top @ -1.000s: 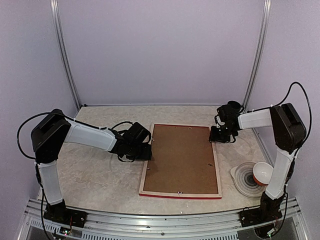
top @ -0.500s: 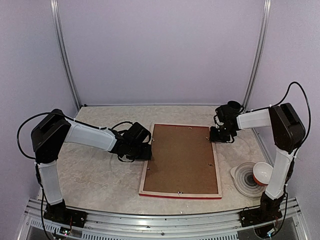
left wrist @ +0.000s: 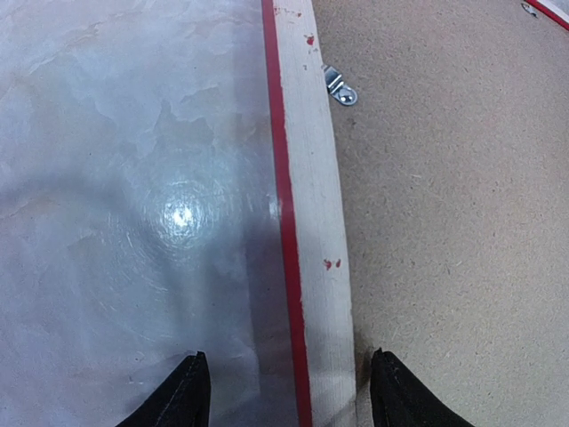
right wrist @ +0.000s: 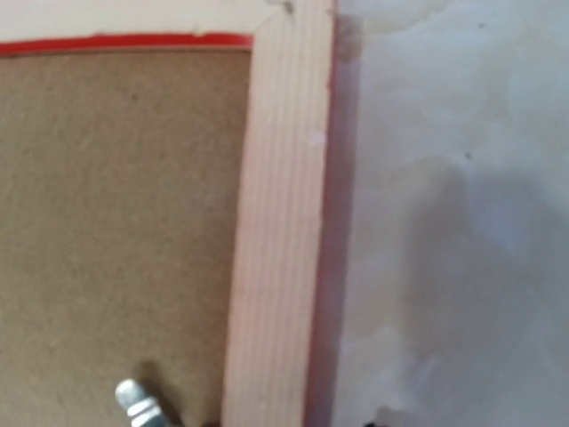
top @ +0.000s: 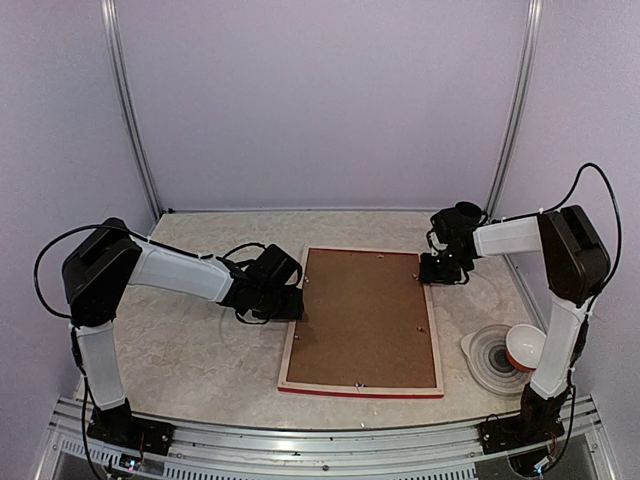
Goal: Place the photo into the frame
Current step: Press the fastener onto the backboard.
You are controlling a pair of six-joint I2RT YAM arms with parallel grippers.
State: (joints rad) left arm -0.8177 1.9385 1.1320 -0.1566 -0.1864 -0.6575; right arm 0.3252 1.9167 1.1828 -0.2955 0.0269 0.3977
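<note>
The frame (top: pixel 289 352) lies face down in the middle of the table, pale wood back up, red showing on its outer edges. A plain brown backing board (top: pixel 362 315) fills it. The photo is hidden or out of view. My left gripper (top: pixel 297 303) is open and straddles the frame's left rail (left wrist: pixel 311 231): one fingertip (left wrist: pixel 182 396) is over the table, the other (left wrist: pixel 400 396) over the board. My right gripper (top: pixel 433 272) is at the frame's far right corner (right wrist: pixel 284 178), low over the rail. It looks open, with only the tips showing (right wrist: pixel 293 420).
A red and white bowl (top: pixel 524 347) sits on a grey ringed plate (top: pixel 488 358) at the near right. Small metal clips (left wrist: pixel 340 86) (right wrist: pixel 135 402) stand on the backing board's edges. The walls are close on the far, left and right sides.
My right wrist has barely moved. The left arm and the frame have not moved.
</note>
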